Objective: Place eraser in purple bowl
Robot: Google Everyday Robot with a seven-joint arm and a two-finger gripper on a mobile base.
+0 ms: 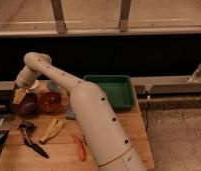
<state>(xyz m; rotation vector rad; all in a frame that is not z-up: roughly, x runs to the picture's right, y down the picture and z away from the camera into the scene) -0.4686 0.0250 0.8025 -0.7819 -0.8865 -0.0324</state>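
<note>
Our arm point(89, 115) reaches toward 10 o'clock over the table point(64, 157). The purple bowl point(27, 106) sits at 9 o'clock. The gripper point(22, 90) hangs over the bowl's 11 o'clock rim, the eraser point(18, 96) at its tip; we cannot tell whether it grips it.

Single camera view, looking down at a steep angle from above the near edge of the table point(61, 159) and facing across it toward the dark wall point(144, 57) beyond. The white arm point(96, 125) enters from the lower edge, close to the lens, fills the near centre and reaches away to the upper left. There the gripper point(20, 94) hangs just above the purple bowl point(25, 106), at mid-distance. The green tray point(125, 95) sits at the table's far edge, and speckled floor point(179, 135) occupies the right side.
</note>
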